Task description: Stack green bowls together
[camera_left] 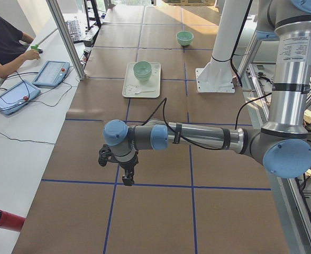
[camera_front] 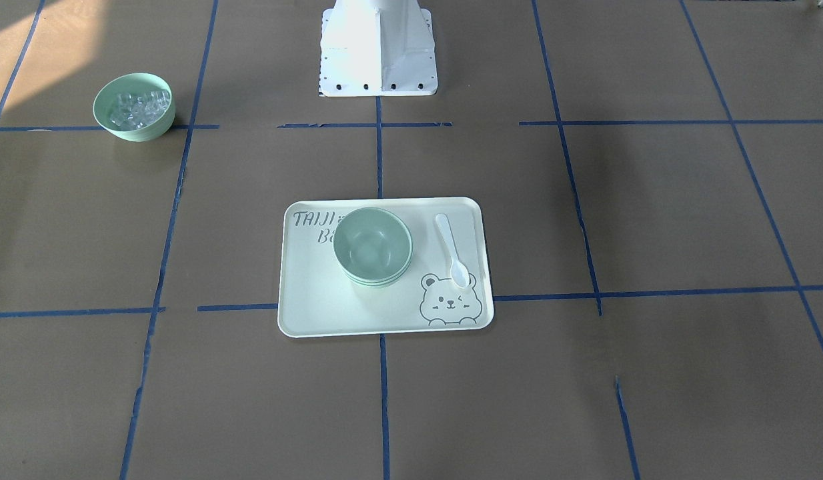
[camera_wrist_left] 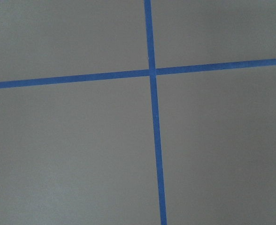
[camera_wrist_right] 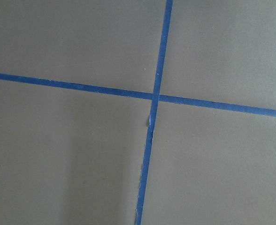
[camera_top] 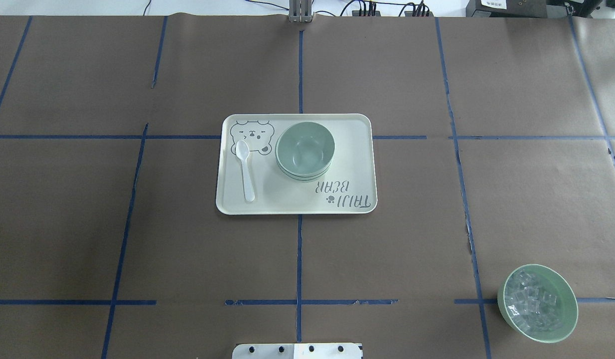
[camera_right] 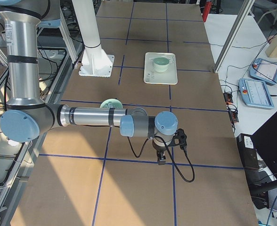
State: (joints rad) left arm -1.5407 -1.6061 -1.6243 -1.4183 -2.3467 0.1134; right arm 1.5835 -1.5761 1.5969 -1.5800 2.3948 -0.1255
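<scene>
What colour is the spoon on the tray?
White; the spoon shows best in the overhead exterior view.

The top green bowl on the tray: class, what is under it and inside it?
Inside, the top green bowl is empty. Under it only the rims of the nested green bowls show; their insides are covered. The stack stands on the tray.

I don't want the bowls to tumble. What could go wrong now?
The green bowls sit nested on the tray; a bump might topple them or knock the spoon. The bowl of clear cubes looks just like them, so it might get grabbed by mistake and spill.
</scene>
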